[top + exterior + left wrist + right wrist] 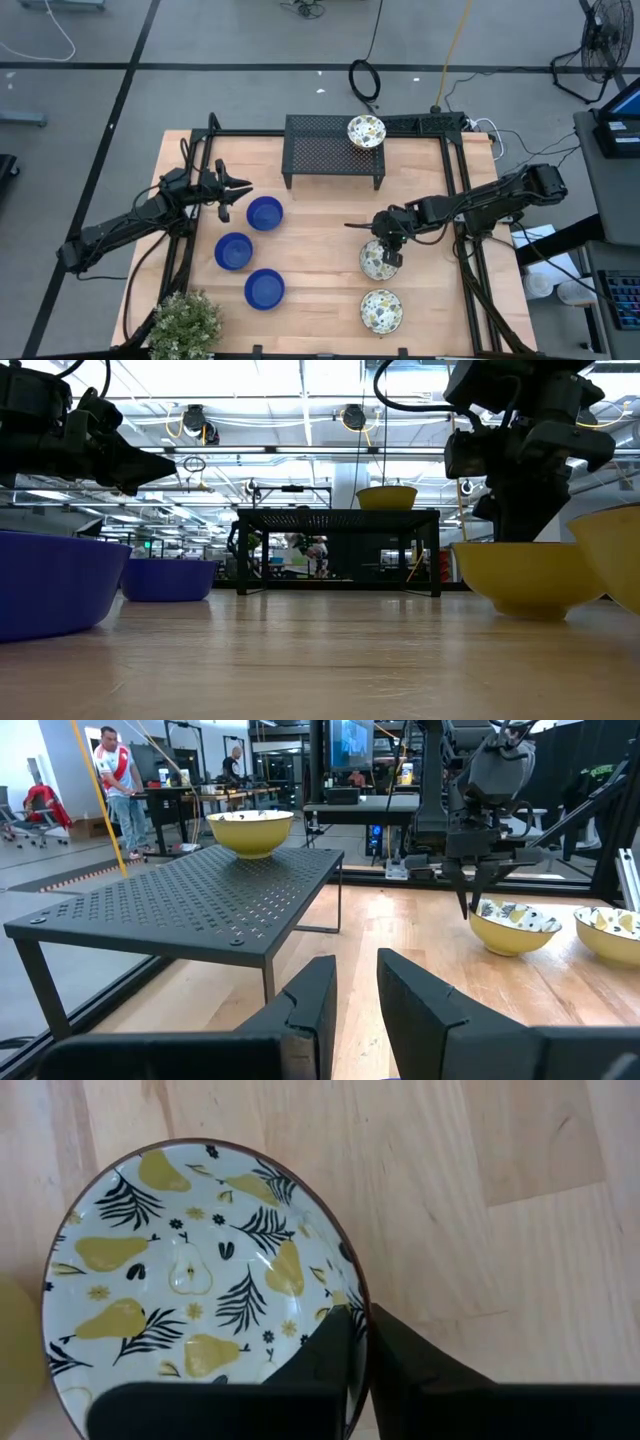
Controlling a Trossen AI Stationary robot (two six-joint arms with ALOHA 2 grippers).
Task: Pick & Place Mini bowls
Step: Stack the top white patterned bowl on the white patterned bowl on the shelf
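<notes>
right wrist view, right claw (358, 1342) pinched on patterned bowl (190, 1270) rim, seemingly gripped

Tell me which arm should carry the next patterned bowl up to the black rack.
Right. Its claw is already shut on the rim of a patterned bowl, as the right wrist view shows. The rack with one bowl stands just beyond. The left claw hovers near the blue bowls.

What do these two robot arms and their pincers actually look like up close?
Both arms are dark, nearly black, built from slim jointed segments with black cables trailing along them. Each ends in a two-finger gripper: the left gripper has thick, flat, wedge-shaped fingers, and the right gripper has matching dark tapered fingers. No markings show.
</notes>
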